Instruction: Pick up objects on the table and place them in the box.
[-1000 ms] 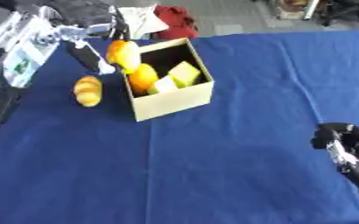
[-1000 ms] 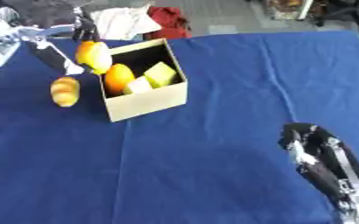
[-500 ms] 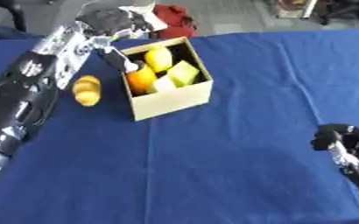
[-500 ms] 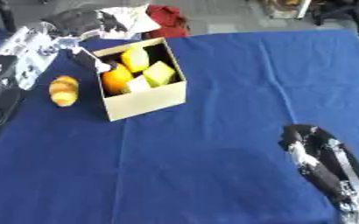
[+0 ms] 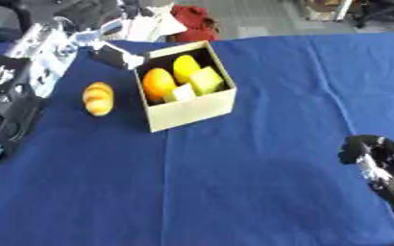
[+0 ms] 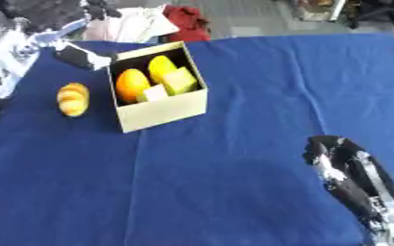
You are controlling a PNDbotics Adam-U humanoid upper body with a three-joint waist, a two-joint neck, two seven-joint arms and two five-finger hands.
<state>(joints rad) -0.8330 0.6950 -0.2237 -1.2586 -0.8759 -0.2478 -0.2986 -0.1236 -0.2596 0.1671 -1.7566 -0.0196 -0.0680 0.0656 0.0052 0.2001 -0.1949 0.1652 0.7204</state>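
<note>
- My left hand (image 5: 108, 50) shows its fingers (image 5: 120, 56) straight and holding nothing, hanging just beside the box (image 5: 186, 106) at its upper-left corner.
- My right hand (image 6: 339, 158) idles at the lower right of the frame, fingers curled around nothing.
- The box already carries an orange (image 5: 158, 85), a lemon (image 5: 186, 67) and 2 pale blocks (image 5: 197, 84).
- 1 bread roll (image 5: 98, 98) waits on the blue counter (image 5: 259, 158), left of the box, so I judge it the next pick.
</note>
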